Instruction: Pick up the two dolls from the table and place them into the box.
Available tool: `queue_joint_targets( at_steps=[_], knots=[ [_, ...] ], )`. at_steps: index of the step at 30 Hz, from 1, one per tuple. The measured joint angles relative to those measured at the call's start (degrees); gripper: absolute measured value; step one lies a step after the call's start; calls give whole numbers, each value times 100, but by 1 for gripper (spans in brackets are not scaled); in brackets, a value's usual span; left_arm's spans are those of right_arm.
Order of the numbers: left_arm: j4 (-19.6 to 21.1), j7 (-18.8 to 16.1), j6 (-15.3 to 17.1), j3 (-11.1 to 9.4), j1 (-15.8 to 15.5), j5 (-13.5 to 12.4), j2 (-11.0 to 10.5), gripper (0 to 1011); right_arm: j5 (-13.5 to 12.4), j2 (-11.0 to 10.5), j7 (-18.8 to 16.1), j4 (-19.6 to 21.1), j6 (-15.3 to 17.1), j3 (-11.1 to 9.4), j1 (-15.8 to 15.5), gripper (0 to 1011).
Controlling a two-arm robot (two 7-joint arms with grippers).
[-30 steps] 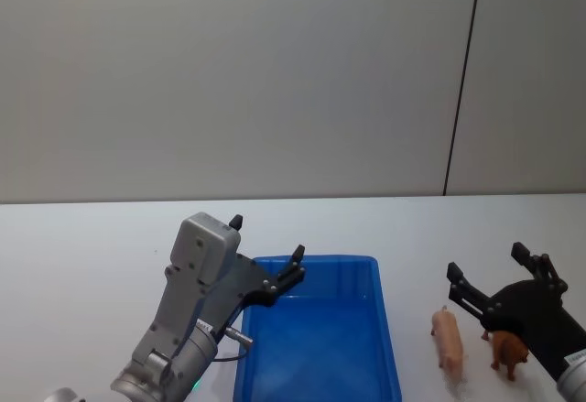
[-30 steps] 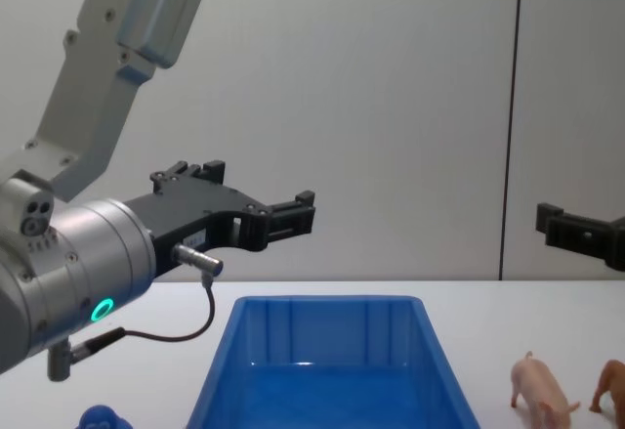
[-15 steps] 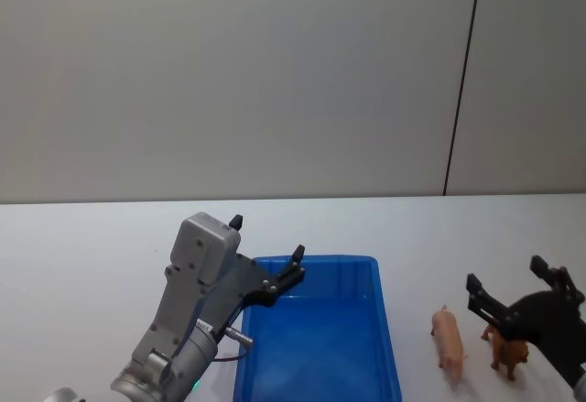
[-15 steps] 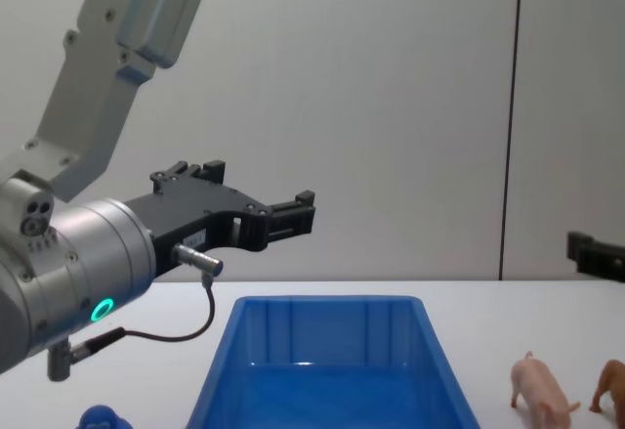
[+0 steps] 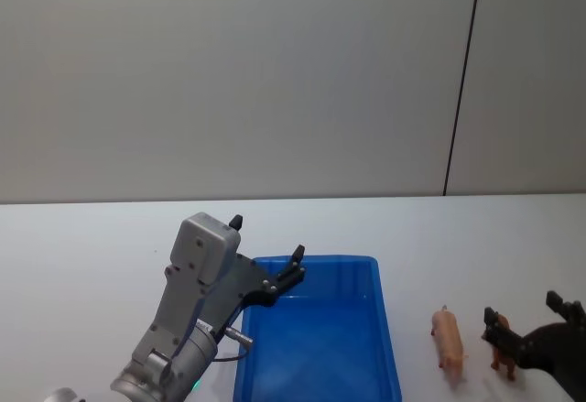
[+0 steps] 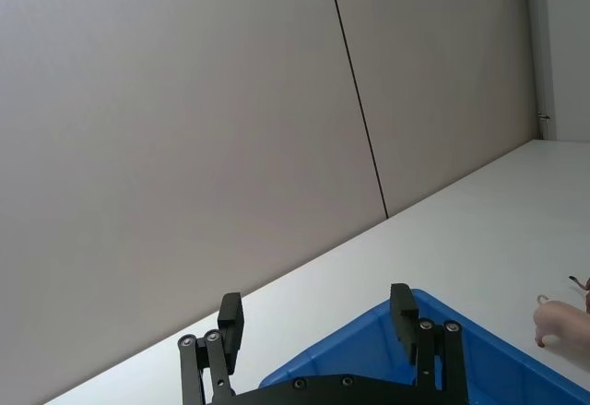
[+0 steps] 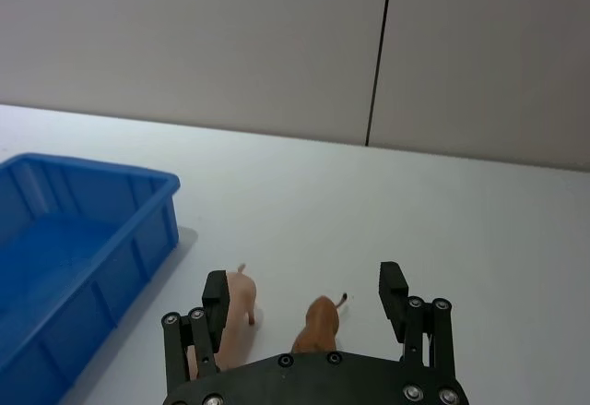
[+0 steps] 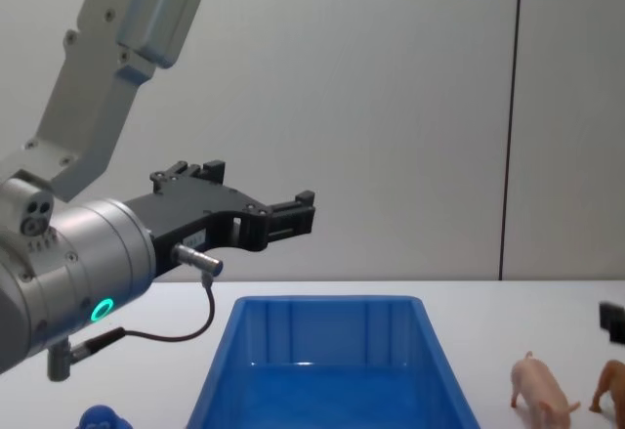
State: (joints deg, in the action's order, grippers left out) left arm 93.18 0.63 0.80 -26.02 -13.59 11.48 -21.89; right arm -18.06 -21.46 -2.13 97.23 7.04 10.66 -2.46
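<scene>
Right gripper [image 7: 303, 280] dropped low, fingers spread, lined up on brown doll [image 7: 316, 325]: descend straight, clamp torso, miss pig [image 7: 238, 296]; left gripper [image 6: 315, 302] parked open by box [image 8: 327, 302].

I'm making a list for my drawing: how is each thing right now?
Pig: standing on the table, unheld.
Brown animal: standing beside the pig, unheld.
Box: upright, nothing visible inside.
Left end effector: open, empty, raised near the box.
Right end effector: open, empty, close to the brown animal.
</scene>
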Motion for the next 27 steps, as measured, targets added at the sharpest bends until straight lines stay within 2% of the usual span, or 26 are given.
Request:
queue_joint_targets(
  at_steps=[13, 18, 19, 24, 27],
  knots=[
    [0, 0, 0, 0, 0, 0, 0, 1001, 124, 60, -76, -385, 28, 42, -12, 986],
    [0, 0, 0, 0, 0, 0, 0, 1001, 189, 105, -116, -576, -18, 65, 28, 902],
    [0, 0, 0, 0, 0, 0, 0, 1001, 206, 120, -129, -641, -33, 73, 47, 845],
    [0, 0, 0, 0, 0, 0, 0, 1001, 261, 166, -158, -828, -78, 90, 104, 729],
    [0, 0, 0, 0, 0, 0, 0, 1001, 294, 195, -175, -944, -113, 100, 139, 598]
  ],
)
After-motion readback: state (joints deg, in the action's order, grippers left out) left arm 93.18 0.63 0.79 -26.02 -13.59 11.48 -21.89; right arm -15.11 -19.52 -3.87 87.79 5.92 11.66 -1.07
